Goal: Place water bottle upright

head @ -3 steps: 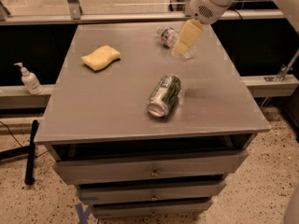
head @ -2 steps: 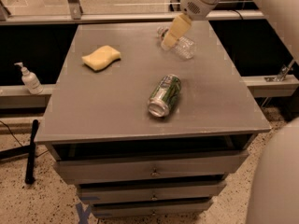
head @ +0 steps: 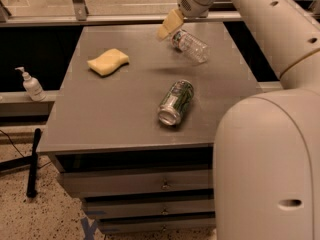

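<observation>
Slippage was the main hazard: the gripper point(head: 170, 28), open at one end of the water bottle point(head: 192, 46) lying on the table point(head: 125, 99), could let it topple if released before vertical.

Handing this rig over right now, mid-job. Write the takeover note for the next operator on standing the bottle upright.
Gripper: above the back of the grey table, right at the bottle's upper-left end; a firm grasp is not confirmed.
Small clear ribbed plastic water bottle: back right of the table, tilted, not upright.
Green and silver drink can: on its side, mid-table. Yellow sponge: back left.
Done: gripper is at the bottle.
Left: stand the bottle on its base, release, pull back.
</observation>
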